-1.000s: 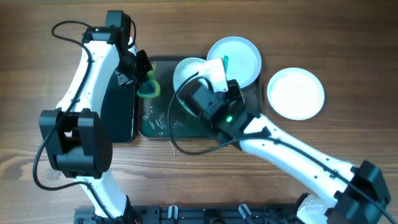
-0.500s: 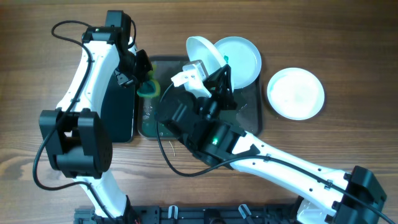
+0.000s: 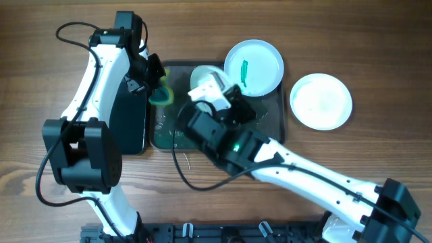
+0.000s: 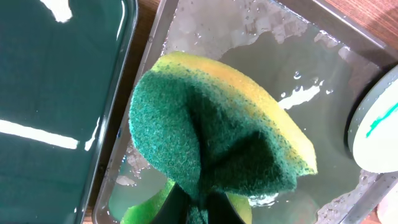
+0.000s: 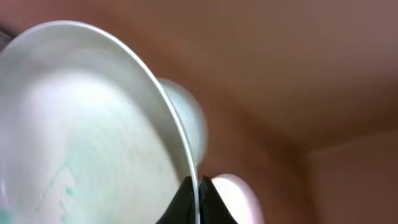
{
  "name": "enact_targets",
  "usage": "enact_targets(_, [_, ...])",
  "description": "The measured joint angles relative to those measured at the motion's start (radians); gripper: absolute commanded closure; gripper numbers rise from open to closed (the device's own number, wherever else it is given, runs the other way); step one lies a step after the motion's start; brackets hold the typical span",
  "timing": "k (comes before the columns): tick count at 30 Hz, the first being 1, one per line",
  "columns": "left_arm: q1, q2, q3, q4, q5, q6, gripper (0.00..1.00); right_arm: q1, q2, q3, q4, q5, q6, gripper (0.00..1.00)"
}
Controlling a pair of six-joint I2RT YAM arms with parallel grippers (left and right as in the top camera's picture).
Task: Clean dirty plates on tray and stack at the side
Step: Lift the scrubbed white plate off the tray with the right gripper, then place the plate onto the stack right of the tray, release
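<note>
- Step in hand, as judged: washing a plate; the right end effector (image 5: 194, 200) pinches the rim of the held plate (image 3: 200, 75), tilted above the tray (image 3: 273, 125); the left end effector (image 4: 198, 210) is clamped on the folded sponge (image 4: 211, 143) over the tray's wet left end
- Next move likely calls for carrying the plate off the tray to the right and setting it down; the thin rim grip could slip
- Half a second earlier the held plate stood higher, by the tray's far edge; it has dropped toward the sponge, uncovering the streaked plate (image 3: 255, 66); the left arm is unchanged

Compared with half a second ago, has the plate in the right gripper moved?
Yes. The plate in the right gripper has come back inside the tray's far edge, away from the streaked plate it overlapped.
</note>
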Motion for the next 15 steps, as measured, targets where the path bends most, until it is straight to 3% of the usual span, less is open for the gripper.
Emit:
enact_targets(4, [0.0, 0.0, 0.0, 0.0, 0.0, 0.0, 0.96, -0.138, -0.005, -0.002, -0.085, -0.356, 0.217, 0.96])
enact_targets(10, [0.0, 0.0, 0.0, 0.0, 0.0, 0.0, 0.96, -0.53, -0.165, -0.004, -0.114, -0.85, 0.325, 0.96])
enact_targets(15, [0.0, 0.0, 0.0, 0.0, 0.0, 0.0, 0.96, -0.874, -0.259, -0.004, -0.228, -1.003, 0.367, 0.96])
